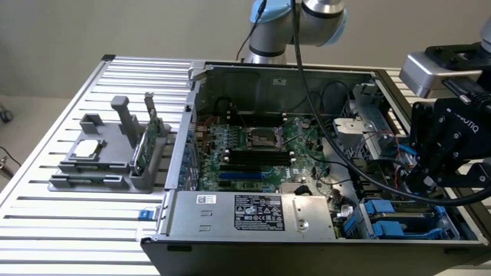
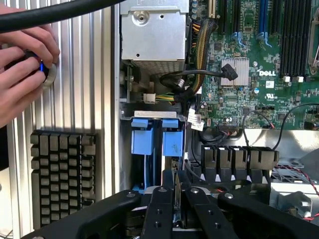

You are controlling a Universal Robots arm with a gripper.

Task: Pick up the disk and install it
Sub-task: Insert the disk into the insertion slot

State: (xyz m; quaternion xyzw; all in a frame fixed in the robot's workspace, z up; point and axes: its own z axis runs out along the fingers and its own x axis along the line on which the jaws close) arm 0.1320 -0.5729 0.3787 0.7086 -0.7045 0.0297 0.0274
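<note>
In the exterior view, the claw hung inside the open computer case, low over the corner bay. Blue rails showed just beneath it, and the motherboard lay well off toward the exterior view's left of the claw.

In the wrist view, the disk sat blue-railed in that bay, just ahead of the claw and beside a second blue carrier. The claw was nearly shut. A person's hand lay over the slatted table, well apart from the claw.
</note>
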